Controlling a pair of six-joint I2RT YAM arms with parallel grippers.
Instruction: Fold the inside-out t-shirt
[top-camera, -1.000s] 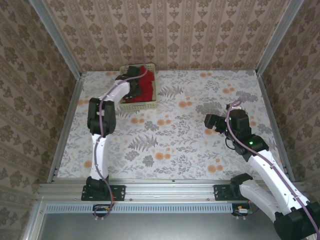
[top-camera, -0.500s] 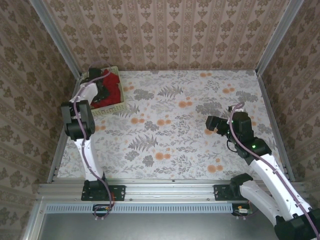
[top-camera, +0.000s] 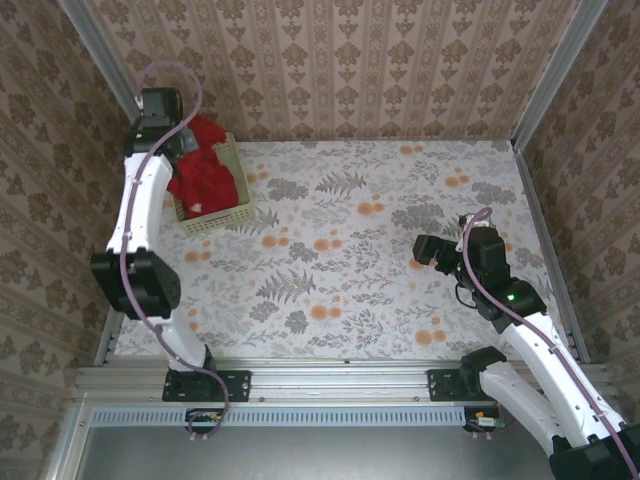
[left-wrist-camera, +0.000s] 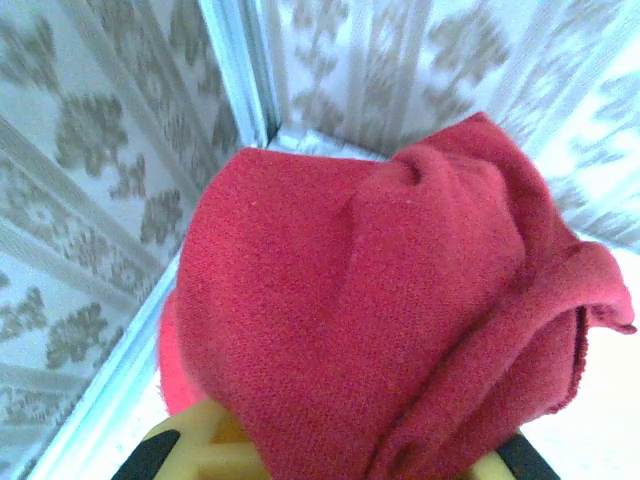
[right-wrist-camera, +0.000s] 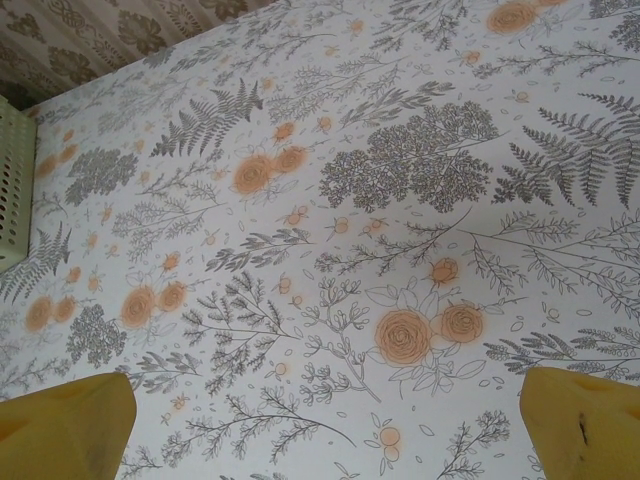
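Nothing is folded yet; the t-shirt (top-camera: 205, 175) is pinched by the left gripper (top-camera: 178, 140), the right gripper (top-camera: 428, 250) is spread wide

Floral table (right-wrist-camera: 330, 200), basket edge (right-wrist-camera: 14, 180) (far left), tool (right-wrist-camera: 325, 432) spread wide

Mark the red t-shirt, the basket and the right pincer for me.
red t-shirt (top-camera: 203, 172), top external view, middle of the bunched cloth.
basket (top-camera: 216, 221), top external view, on its near wall.
right pincer (top-camera: 420, 252), top external view, midway between its open fingertips.
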